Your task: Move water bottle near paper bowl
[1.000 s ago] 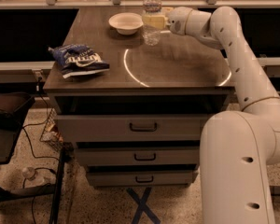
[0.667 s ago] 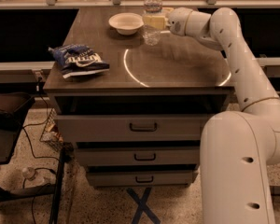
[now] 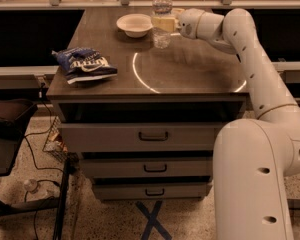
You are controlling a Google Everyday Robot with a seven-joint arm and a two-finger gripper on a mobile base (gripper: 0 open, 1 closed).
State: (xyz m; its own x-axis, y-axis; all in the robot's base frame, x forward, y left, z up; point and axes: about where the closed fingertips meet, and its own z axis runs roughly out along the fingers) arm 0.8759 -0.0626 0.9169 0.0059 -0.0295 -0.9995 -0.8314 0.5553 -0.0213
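The water bottle (image 3: 162,4) is clear with a white cap and stands upright at the back of the dark table (image 3: 190,69). Its base is on or just above the tabletop. The paper bowl (image 3: 134,25) is cream-white and sits just left of the bottle, nearly touching it. My gripper (image 3: 163,23) reaches in from the right at the bottle's mid-height. Its pale fingers (image 3: 156,23) are opening around the bottle's label band.
A dark blue snack bag (image 3: 85,64) lies at the table's left front. A white arc (image 3: 140,76) is marked on the tabletop. My white arm (image 3: 250,54) crosses the table's right side. Drawers (image 3: 152,134) sit below. A small bottle (image 3: 32,186) and cables lie on the floor at left.
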